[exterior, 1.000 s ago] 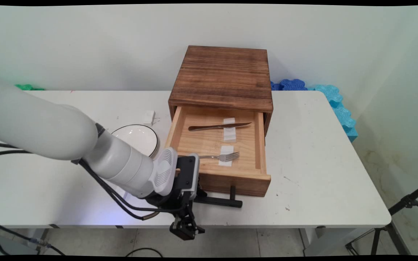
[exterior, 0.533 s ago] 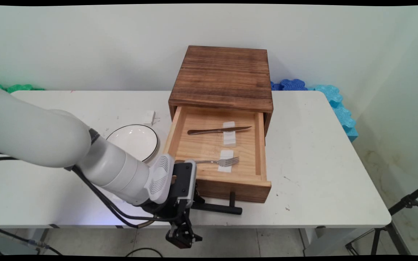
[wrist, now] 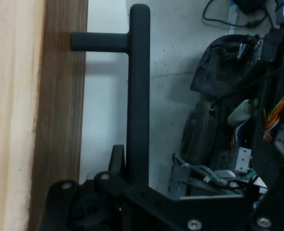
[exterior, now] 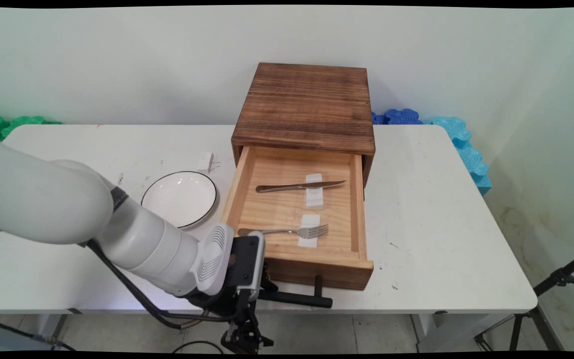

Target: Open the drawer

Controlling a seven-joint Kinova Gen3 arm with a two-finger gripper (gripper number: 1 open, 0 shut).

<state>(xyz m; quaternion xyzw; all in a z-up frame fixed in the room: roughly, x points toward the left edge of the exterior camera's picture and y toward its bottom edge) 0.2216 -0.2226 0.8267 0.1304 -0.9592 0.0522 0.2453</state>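
Dark streaked brown cabinet top (exterior: 307, 104); pale pine drawer (exterior: 297, 209) at centre frame; matte black handle (wrist: 138, 91); silver knife (exterior: 299, 186), silver fork (exterior: 287, 231); white plate (exterior: 179, 198), thin black rim, left of centre.

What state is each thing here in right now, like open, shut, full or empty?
Drawer: pulled well out, open.
Pincer: open, at the handle.
Knife: lying flat in the drawer.
Fork: lying flat in the drawer.
Plate: empty, on the table.
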